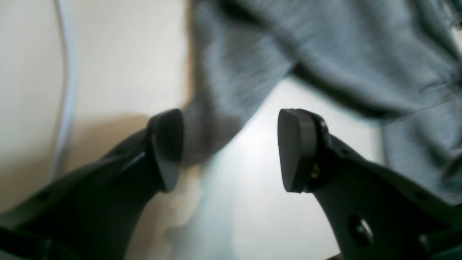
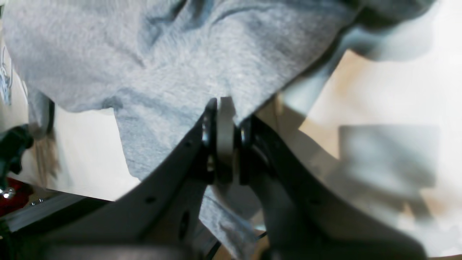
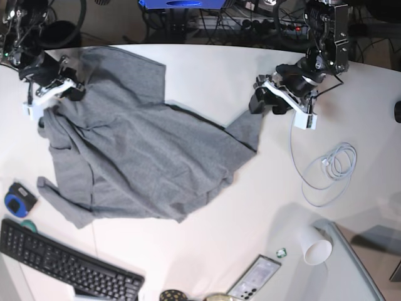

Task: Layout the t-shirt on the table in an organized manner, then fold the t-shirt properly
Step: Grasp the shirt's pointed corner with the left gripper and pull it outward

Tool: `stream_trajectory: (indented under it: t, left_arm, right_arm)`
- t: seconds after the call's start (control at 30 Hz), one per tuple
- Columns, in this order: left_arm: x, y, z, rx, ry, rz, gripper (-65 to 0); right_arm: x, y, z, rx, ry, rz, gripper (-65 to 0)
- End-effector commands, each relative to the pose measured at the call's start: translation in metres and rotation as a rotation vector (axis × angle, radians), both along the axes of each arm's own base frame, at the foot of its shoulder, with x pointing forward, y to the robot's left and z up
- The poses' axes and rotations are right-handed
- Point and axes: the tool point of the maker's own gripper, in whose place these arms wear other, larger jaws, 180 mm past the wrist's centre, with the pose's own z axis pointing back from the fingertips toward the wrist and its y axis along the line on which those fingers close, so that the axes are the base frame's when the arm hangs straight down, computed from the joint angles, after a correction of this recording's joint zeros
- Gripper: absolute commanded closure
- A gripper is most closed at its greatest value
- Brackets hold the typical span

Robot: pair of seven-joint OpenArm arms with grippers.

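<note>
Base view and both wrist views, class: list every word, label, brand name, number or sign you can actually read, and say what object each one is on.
None can be read.
Phone: its face shows marks too small to read.
Keyboard: key legends too small to read.
T-shirt: plain grey in the base view.
Paper cup: no print visible.

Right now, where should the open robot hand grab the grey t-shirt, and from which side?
Probably the pointed corner of the t-shirt sticking out toward the left gripper, whose jaws stand open with that flap just ahead. It is a thin, free edge lying on the table, so coming in low from the table side looks easiest. The right gripper is already shut on the t-shirt's other end.
</note>
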Motion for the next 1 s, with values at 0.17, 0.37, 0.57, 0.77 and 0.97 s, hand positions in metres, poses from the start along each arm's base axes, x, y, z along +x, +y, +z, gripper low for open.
stream_trajectory:
  t: [0.17,0.37,0.57,0.77,0.97]
  left_arm:
    - [0.013,0.010,-0.008,0.057,-0.001,-0.011,-38.8]
    - [0.022,0.007,-0.014,0.062,0.007,-0.021,-30.9]
    - [0.021,-0.002,-0.036,0.142,0.066,-0.116,0.0]
    - [0.036,0.002,-0.020,0.267,0.005,-0.172,0.0]
    - [0.053,0.018,0.006,0.498,-0.078,-0.262,0.0]
  right_arm:
    - [0.008,-0.004,0.010,-0.008,-0.044,0.008,-0.6]
    - [0.008,-0.003,0.009,-0.004,-0.045,0.006,-0.6]
    - [0.010,-0.001,0.012,-0.004,-0.055,0.010,-0.6]
    - [0.015,-0.001,0.030,-0.032,-0.104,0.031,-0.6]
    - [0.010,-0.007,0.044,-0.063,-0.101,0.053,-0.6]
